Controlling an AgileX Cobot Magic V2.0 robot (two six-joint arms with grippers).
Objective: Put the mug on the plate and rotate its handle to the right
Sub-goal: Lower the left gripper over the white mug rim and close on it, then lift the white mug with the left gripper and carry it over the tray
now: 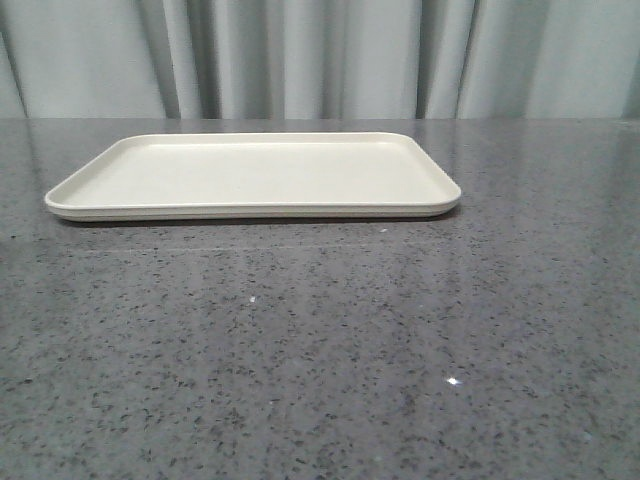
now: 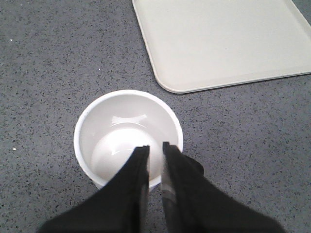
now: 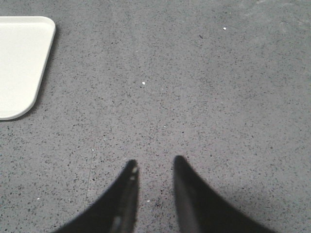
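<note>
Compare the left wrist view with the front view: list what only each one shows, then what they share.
Only the left wrist view shows the mug, standing on the table off the plate, with the left gripper straddling its near rim, one finger inside. Its handle is partly visible at its lower right. Only the front view shows the whole plate, bare, and the curtain behind. Both show the plate and the grey speckled table.

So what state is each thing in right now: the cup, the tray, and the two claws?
Mug: upright on the table, empty, off the tray, handle partly visible at its lower right.
Tray: flat on the table, nothing on it.
Left gripper: nearly closed, fingers straddling the mug's rim.
Right gripper: open, holding nothing, above bare table.
</note>
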